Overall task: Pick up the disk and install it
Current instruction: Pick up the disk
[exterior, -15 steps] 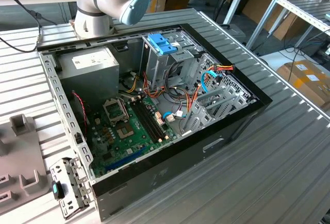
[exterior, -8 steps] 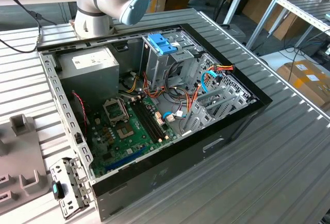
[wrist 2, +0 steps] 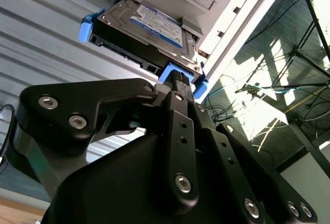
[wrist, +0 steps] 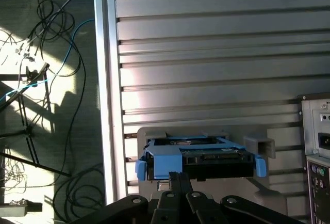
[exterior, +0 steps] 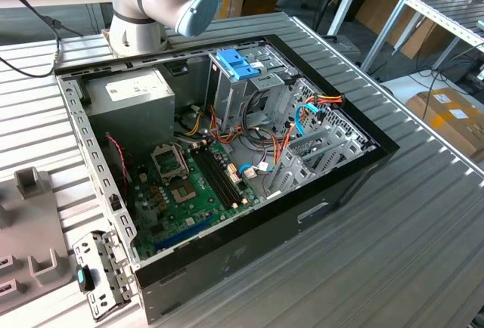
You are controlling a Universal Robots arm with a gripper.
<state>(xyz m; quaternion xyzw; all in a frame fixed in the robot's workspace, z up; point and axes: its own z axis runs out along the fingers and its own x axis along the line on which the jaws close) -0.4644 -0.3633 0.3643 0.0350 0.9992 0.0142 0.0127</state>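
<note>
**benchrat:** So where's the disk (wrist: 206,157) at, and has the gripper (wrist: 179,175) got hold of it?

**slotnut:** In the first wrist view it's standing upright in the grey cradle (wrist: 263,146) on the slatted table (wrist: 206,53), with blue rails down both long sides. So it's parked in the cradle, not in the open computer case (exterior: 249,230) that you get in the exterior view. I'd call the install part not done yet.

**benchrat:** Which way does it lie from the fingers?

**slotnut:** Straight below them. The gripper is above the cradle, and the disk's short connector end faces it. So my read is that the long axis runs down from the fingers, into the cradle. The tips aren't on the middle of that short end, though. They're at the blue end tab (wrist: 165,162), off toward one corner of the disk's upper end.

**benchrat:** Fingers apart or together?

**slotnut:** Drawn together, with no gap I can make out in both wrist views. The tips look to be touching the tab. Whether they're actually pinching a lip of it or just sitting against it, I can't tell.
</note>
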